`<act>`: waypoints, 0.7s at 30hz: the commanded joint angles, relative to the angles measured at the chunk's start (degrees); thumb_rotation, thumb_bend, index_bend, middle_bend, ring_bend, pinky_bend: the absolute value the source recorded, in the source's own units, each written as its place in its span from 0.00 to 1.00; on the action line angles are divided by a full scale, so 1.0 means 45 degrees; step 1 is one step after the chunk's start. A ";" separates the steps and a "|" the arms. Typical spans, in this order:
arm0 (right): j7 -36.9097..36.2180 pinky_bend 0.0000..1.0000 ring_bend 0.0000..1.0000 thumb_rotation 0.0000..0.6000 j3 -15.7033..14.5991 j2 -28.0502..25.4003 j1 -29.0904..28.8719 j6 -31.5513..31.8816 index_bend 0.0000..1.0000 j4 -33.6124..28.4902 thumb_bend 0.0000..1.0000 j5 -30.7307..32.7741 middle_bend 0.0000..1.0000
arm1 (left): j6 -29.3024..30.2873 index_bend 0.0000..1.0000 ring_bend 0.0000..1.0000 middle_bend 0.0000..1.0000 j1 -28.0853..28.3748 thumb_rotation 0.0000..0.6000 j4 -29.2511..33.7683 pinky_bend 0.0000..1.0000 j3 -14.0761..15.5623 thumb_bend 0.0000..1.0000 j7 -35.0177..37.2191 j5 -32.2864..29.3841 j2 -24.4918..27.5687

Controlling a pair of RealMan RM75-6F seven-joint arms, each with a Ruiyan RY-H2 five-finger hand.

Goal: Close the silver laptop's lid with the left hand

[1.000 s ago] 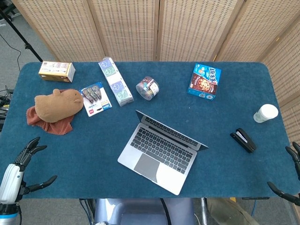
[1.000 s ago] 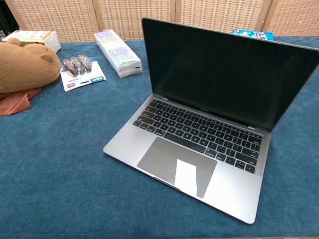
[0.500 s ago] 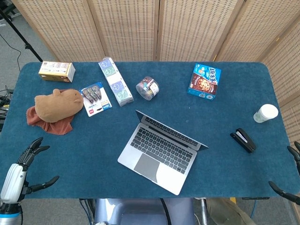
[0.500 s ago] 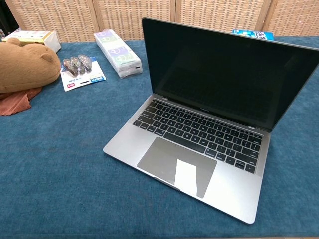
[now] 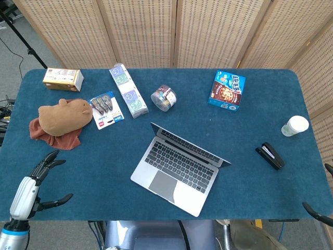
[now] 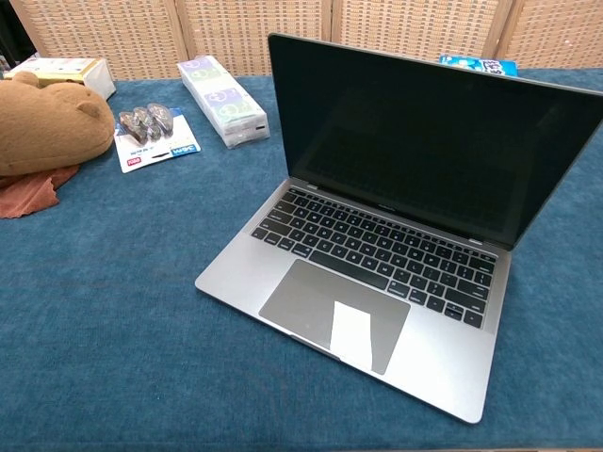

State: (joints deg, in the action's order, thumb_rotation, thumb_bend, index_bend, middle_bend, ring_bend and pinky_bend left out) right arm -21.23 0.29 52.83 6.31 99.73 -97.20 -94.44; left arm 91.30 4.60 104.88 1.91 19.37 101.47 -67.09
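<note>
The silver laptop (image 5: 176,169) stands open in the middle of the blue table, its dark screen (image 6: 415,141) upright and facing the near edge. In the chest view it fills the right part of the frame. My left hand (image 5: 34,186) hovers at the table's near left corner, fingers spread, holding nothing, well to the left of the laptop. Only the fingertips of my right hand (image 5: 318,211) show at the lower right edge in the head view, apart and empty. Neither hand appears in the chest view.
A brown plush toy (image 5: 63,116) on a red cloth, a card of clips (image 5: 105,109), a long box (image 5: 128,90), a small carton (image 5: 63,79), a candy jar (image 5: 163,98), a cookie box (image 5: 227,90), a white cup (image 5: 295,125) and a black stapler (image 5: 270,155) lie around.
My left hand has moved a little to the right and inward over the table's near left corner. My right hand has barely moved. The laptop has not moved.
</note>
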 commanded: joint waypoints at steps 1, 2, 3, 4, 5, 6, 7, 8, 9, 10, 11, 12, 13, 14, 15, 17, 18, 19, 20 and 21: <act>0.0005 0.00 0.00 1.00 -0.0013 -0.0011 0.0061 0.0051 0.00 0.0006 0.19 0.0038 0.00 | -0.0515 0.23 0.14 0.12 0.0599 1.00 -0.0196 0.18 -0.0348 0.12 0.0077 0.0098 0.0118; 0.0002 0.00 0.00 1.00 -0.0012 -0.0012 0.0085 0.0070 0.00 0.0012 0.19 0.0060 0.00 | -0.0641 0.23 0.13 0.12 0.0760 1.00 -0.0224 0.18 -0.0438 0.12 0.0033 0.0134 0.0152; -0.0010 0.00 0.00 1.00 -0.0018 -0.0018 0.0122 0.0084 0.00 0.0027 0.19 0.0109 0.00 | -0.0839 0.23 0.13 0.12 0.1001 1.00 -0.0223 0.18 -0.0569 0.12 -0.0020 0.0182 0.0214; -0.0030 0.00 0.00 1.00 -0.0019 -0.0022 0.0137 0.0089 0.00 0.0035 0.19 0.0128 0.00 | -0.0958 0.23 0.13 0.12 0.1160 1.00 -0.0204 0.18 -0.0652 0.12 -0.0030 0.0215 0.0263; -0.0060 0.00 0.00 1.00 -0.0018 -0.0028 0.0158 0.0100 0.00 0.0044 0.19 0.0159 0.00 | -0.1096 0.22 0.13 0.12 0.1334 1.00 -0.0184 0.18 -0.0738 0.12 -0.0034 0.0250 0.0315; -0.0095 0.00 0.00 1.00 -0.0014 -0.0037 0.0193 0.0132 0.00 0.0059 0.19 0.0197 0.00 | -0.1324 0.22 0.12 0.12 0.1600 1.00 -0.0147 0.18 -0.0852 0.12 -0.0072 0.0327 0.0413; -0.0112 0.00 0.00 1.00 -0.0012 -0.0040 0.0219 0.0161 0.00 0.0073 0.19 0.0211 0.00 | -0.1512 0.22 0.12 0.11 0.1811 1.00 -0.0137 0.18 -0.0938 0.12 -0.0092 0.0388 0.0508; -0.0126 0.00 0.00 1.00 -0.0011 -0.0042 0.0237 0.0185 0.00 0.0086 0.19 0.0211 0.00 | -0.1661 0.21 0.12 0.11 0.1973 1.00 -0.0121 0.18 -0.0987 0.12 -0.0101 0.0428 0.0594; -0.0145 0.00 0.00 1.00 -0.0010 -0.0043 0.0257 0.0206 0.00 0.0101 0.19 0.0217 0.00 | -0.1816 0.21 0.12 0.11 0.2160 1.00 -0.0126 0.18 -0.1064 0.12 -0.0175 0.0498 0.0683; -0.0167 0.00 0.00 1.00 -0.0011 -0.0046 0.0283 0.0225 0.00 0.0119 0.19 0.0236 0.00 | -0.2039 0.21 0.11 0.10 0.2441 1.00 -0.0165 0.18 -0.1200 0.12 -0.0327 0.0599 0.0813; -0.0184 0.00 0.00 1.00 -0.0012 -0.0048 0.0297 0.0230 0.00 0.0131 0.19 0.0246 0.00 | -0.2191 0.20 0.11 0.10 0.2609 1.00 -0.0163 0.18 -0.1271 0.12 -0.0394 0.0615 0.0904; -0.0205 0.00 0.00 1.00 -0.0011 -0.0051 0.0310 0.0236 0.00 0.0144 0.19 0.0259 0.00 | -0.2321 0.20 0.10 0.09 0.2790 1.00 -0.0161 0.17 -0.1362 0.12 -0.0467 0.0658 0.0994; -0.0231 0.00 0.00 1.00 -0.0006 -0.0053 0.0323 0.0246 0.00 0.0158 0.19 0.0272 0.00 | -0.2452 0.19 0.10 0.09 0.2972 1.00 -0.0155 0.17 -0.1449 0.12 -0.0520 0.0698 0.1070; -0.0256 0.00 0.00 1.00 0.0002 -0.0056 0.0337 0.0261 0.00 0.0172 0.19 0.0291 0.00 | -0.2599 0.19 0.10 0.09 0.3153 1.00 -0.0149 0.17 -0.1528 0.12 -0.0551 0.0717 0.1153; -0.0289 0.00 0.00 1.00 0.0017 -0.0061 0.0357 0.0284 0.00 0.0185 0.19 0.0328 0.00 | -0.2824 0.19 0.09 0.09 0.3417 1.00 -0.0149 0.17 -0.1639 0.12 -0.0550 0.0771 0.1255; -0.0337 0.00 0.00 1.00 0.0033 -0.0070 0.0383 0.0314 0.00 0.0205 0.19 0.0352 0.00 | -0.3230 0.19 0.09 0.08 0.3812 1.00 -0.0128 0.16 -0.1741 0.12 -0.0397 0.0737 0.1446; -0.0353 0.00 0.00 1.00 0.0038 -0.0074 0.0397 0.0329 0.00 0.0215 0.19 0.0364 0.00 | -0.3428 0.19 0.09 0.08 0.4024 1.00 -0.0123 0.16 -0.1789 0.12 -0.0284 0.0748 0.1528; -0.0369 0.00 0.00 1.00 0.0044 -0.0080 0.0409 0.0345 0.00 0.0219 0.19 0.0366 0.00 | -0.3618 0.19 0.09 0.08 0.4242 1.00 -0.0138 0.16 -0.1844 0.12 -0.0137 0.0747 0.1584; -0.0384 0.00 0.00 1.00 0.0049 -0.0085 0.0426 0.0368 0.00 0.0224 0.19 0.0365 0.00 | -0.3880 0.19 0.08 0.08 0.4530 1.00 -0.0183 0.16 -0.1914 0.12 0.0076 0.0712 0.1624; -0.0390 0.00 0.00 1.00 0.0053 -0.0090 0.0439 0.0386 0.00 0.0228 0.19 0.0362 0.00 | -0.4080 0.19 0.08 0.08 0.4746 1.00 -0.0215 0.16 -0.1960 0.12 0.0245 0.0682 0.1641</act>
State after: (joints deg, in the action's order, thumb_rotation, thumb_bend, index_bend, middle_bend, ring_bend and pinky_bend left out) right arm -22.98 0.52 52.44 8.28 101.47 -96.18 -92.80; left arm 74.71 24.13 104.14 -6.19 18.99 104.65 -60.34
